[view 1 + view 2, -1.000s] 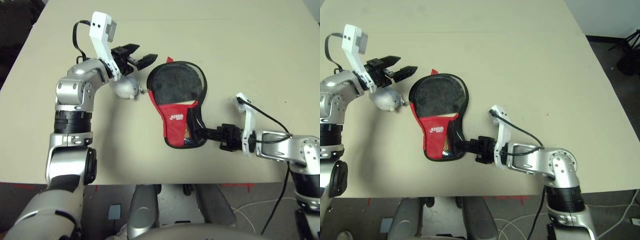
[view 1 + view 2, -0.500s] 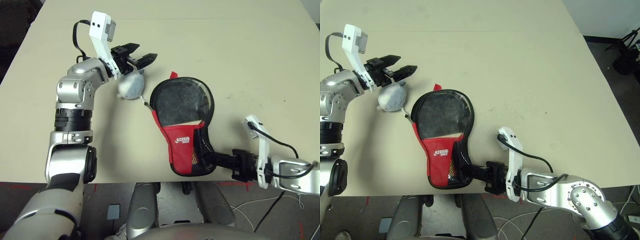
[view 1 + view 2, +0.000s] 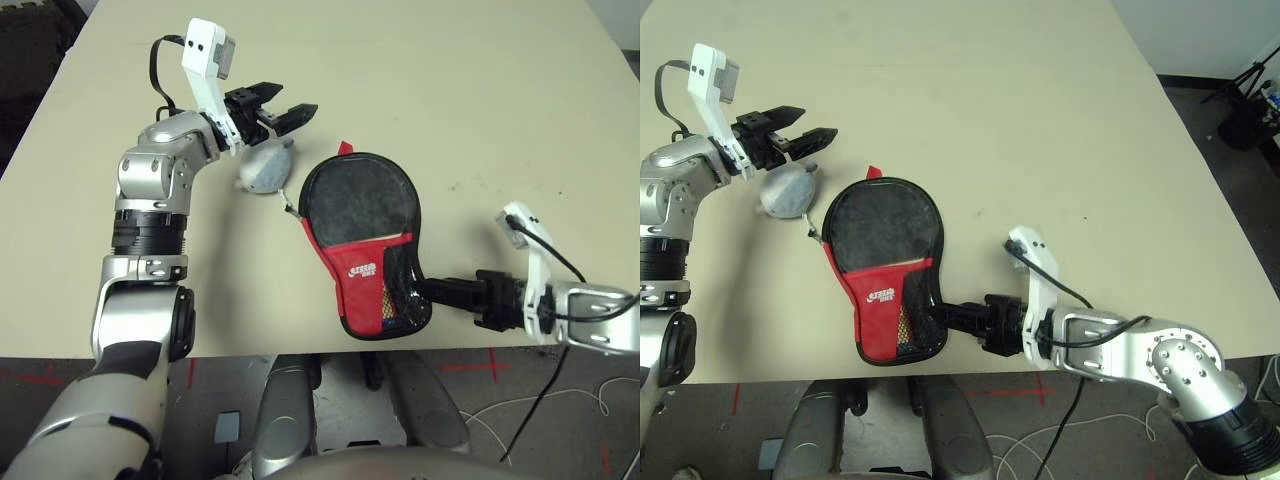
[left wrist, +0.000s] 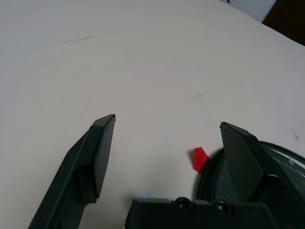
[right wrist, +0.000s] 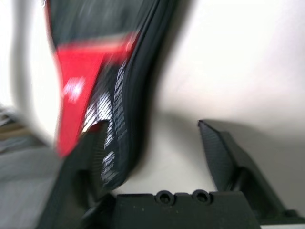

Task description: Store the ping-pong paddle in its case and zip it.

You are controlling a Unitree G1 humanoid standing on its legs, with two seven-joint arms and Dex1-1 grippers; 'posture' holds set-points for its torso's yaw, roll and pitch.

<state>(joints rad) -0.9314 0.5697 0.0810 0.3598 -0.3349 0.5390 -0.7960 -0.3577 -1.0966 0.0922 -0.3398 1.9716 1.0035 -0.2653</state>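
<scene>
Near the front edge of the table (image 3: pixel 450 90), between my two arms, lies the case (image 3: pixel 326 262), flat, with its rounded end pointing away from me and its narrow end toward me. The ping-pong paddle (image 3: pixel 360 200) is inside it, its round black face showing through the clear upper part and a pale strip showing just above the red panel (image 3: pixel 356 285) with its white lettering. Beside that panel, on my right, runs the black mesh pocket (image 3: pixel 920 315). My right jaws (image 5: pixel 151 121) are spread apart at this narrow end, low beside the pocket: one finger overlaps the case's edge, the other is out over the bare tabletop. I cannot tell whether the nearer finger touches the fabric. At the far rounded end a small red tab (image 3: pixel 345 148) sticks out, and on the case's left side a metal zipper pull (image 3: pixel 290 208) points toward a soft grey-white lump (image 3: pixel 266 168), which rests on the table just beside the case. My left jaws (image 3: pixel 299 97) hang just past that lump, also apart, with nothing between them. Beyond the table's front edge, red tape marks (image 3: pixel 490 366) and pale cables (image 3: pixel 1110 414) lie on the grey floor (image 3: pixel 970 425).
</scene>
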